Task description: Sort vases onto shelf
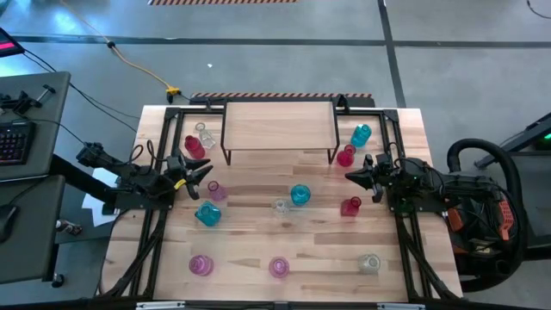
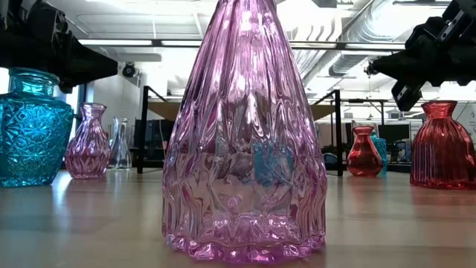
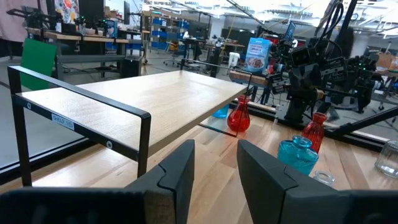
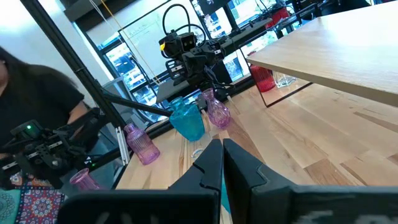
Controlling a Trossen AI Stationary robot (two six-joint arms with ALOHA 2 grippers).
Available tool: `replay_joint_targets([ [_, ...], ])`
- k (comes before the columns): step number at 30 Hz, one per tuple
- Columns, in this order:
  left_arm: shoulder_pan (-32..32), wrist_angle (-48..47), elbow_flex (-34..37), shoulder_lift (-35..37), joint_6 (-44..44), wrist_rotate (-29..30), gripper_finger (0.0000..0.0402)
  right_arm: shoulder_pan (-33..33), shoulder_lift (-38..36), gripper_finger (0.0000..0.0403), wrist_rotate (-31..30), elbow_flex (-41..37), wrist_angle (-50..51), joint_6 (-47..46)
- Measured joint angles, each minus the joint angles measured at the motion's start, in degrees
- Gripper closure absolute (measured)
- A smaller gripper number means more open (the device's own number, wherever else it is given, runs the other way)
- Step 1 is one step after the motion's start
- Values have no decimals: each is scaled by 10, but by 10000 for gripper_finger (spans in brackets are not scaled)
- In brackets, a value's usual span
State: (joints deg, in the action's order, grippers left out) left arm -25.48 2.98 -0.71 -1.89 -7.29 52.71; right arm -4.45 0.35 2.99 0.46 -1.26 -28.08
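Observation:
The shelf [image 1: 280, 127], a light-wood board on thin black legs, stands at the table's far middle with nothing on its top. Several vases stand upright on the tabletop around it: red [image 1: 194, 145] and clear [image 1: 205, 136] by its left legs, teal [image 1: 361, 135] and red [image 1: 346, 156] by its right legs, and pink [image 1: 215, 191], teal [image 1: 207, 213], teal [image 1: 300, 195] and red [image 1: 350, 207] in the middle. My left gripper [image 1: 200, 170] hovers level at the left, open, with nothing between its fingers [image 3: 180, 168]. My right gripper [image 1: 355, 176] hovers level at the right, shut and empty.
Near the front edge stand two pink vases [image 1: 201, 265] [image 1: 279, 267] and a clear one [image 1: 368, 263]; the middle pink one [image 2: 244, 134] fills the low view. A small clear vase [image 1: 281, 205] sits at the centre. A person in a dark sleeve [image 4: 37, 106] is beyond the table's front edge.

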Motion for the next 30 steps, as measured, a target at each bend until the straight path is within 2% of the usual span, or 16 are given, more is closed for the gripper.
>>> replay_joint_targets([
  [30, 0, 0, 0, 0, 4, 6, 289, 0, 0, 402, 0, 0, 0, 0],
])
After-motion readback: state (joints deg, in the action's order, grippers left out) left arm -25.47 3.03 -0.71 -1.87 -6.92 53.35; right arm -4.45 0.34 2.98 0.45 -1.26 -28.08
